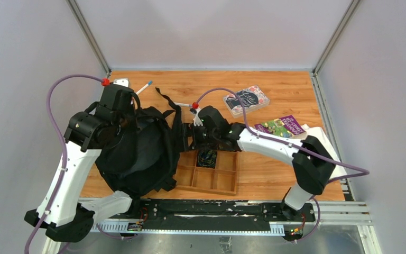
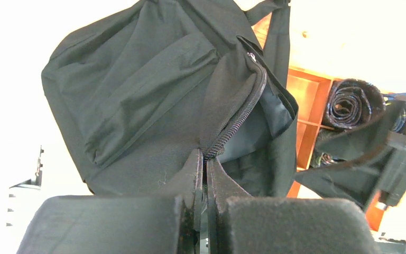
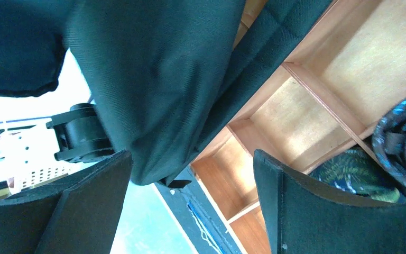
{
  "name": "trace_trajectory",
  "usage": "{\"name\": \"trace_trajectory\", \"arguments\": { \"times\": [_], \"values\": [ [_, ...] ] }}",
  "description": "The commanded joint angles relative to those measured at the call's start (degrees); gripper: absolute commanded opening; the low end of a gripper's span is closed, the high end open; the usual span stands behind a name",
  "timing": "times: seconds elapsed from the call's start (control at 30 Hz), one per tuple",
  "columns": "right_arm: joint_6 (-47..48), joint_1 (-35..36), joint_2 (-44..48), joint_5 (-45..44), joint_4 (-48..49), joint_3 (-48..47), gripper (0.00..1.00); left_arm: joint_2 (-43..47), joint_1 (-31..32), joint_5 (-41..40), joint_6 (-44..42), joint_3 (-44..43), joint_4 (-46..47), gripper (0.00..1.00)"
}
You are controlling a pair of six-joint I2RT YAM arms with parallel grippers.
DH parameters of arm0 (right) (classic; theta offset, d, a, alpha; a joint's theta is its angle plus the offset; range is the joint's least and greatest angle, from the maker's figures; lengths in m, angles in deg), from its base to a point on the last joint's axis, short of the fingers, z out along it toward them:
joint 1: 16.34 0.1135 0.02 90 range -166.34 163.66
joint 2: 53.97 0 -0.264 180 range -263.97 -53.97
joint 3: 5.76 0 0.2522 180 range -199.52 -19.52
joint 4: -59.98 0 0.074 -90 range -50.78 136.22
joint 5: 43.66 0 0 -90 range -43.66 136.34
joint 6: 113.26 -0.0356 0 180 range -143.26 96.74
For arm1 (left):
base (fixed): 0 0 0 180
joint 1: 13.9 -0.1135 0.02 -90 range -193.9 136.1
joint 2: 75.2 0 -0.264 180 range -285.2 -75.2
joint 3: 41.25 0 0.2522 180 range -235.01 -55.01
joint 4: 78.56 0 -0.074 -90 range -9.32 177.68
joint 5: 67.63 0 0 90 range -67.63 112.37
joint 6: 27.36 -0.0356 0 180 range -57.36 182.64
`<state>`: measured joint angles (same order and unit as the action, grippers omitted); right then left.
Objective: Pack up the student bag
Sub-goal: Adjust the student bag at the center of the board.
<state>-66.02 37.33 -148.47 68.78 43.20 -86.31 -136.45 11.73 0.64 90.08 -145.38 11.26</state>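
Note:
The student bag (image 1: 137, 153), a floppy black backpack, lies at the left of the table with its straps trailing toward the back. My left gripper (image 1: 122, 120) is shut on the bag's zipper edge (image 2: 227, 132), holding the mouth open; in the left wrist view the gripper (image 2: 206, 164) pinches the fabric right at the zip. My right gripper (image 1: 190, 136) hovers at the bag's right side over the wooden tray's far left corner. Seen from its own wrist, that gripper (image 3: 190, 159) is open, with a flap of the bag (image 3: 153, 79) hanging between the jaws near the left finger.
The wooden compartment tray (image 1: 214, 180) sits beside the bag and holds dark rolled items (image 2: 349, 103) in its far cells. A floral book (image 1: 246, 99), a purple booklet (image 1: 280, 126) and white sheets (image 1: 325, 140) lie at the back right. A pen (image 1: 144, 87) lies behind the bag.

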Motion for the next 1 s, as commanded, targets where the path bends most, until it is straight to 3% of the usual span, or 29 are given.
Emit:
{"name": "trace_trajectory", "arguments": {
  "times": [0.0, 0.2, 0.47, 0.53, 0.67, 0.7, 0.8, 0.97],
  "values": [
    [1.3, 1.2, 7.8, -5.9, 2.5, 2.3, 0.89, -0.2, -0.2, -2.7, 0.6, -2.8, 2.0, 0.0],
    [0.6, 3.7, 9.8, -8.3, 8.8, 5.2, 0.93, -0.9, -0.2, -3.5, 0.3, -4.5, 2.0, 0.0],
    [2.0, 7.5, -1.1, -4.9, 5.2, -0.7, 0.91, -1.3, -0.3, -4.2, 0.7, -4.7, 2.0, 0.0],
    [2.8, 7.6, -1.9, -5.4, 4.5, -0.9, 0.77, -0.8, -0.2, -5.0, 0.6, -4.6, 1.9, 0.0],
    [5.7, 7.4, -2.1, -6.4, 1.3, -2.9, 0.05, -0.3, -0.3, -4.4, -0.8, -3.7, 1.7, 0.0],
    [6.9, 7.2, -2.2, -6.4, -0.4, -4.0, 0.0, -0.3, -0.3, -4.4, -0.8, -3.2, 1.7, 0.0],
    [11.4, 6.2, -1.8, -5.2, -3.9, -6.3, 0.0, 0.4, -0.3, -4.4, -1.5, -1.0, 1.8, 0.0],
    [21.7, 0.9, -0.9, 3.2, -7.3, -8.3, 0.0, -1.1, -0.2, 9.6, -6.6, 6.1, 4.4, 0.0]
  ]
}}
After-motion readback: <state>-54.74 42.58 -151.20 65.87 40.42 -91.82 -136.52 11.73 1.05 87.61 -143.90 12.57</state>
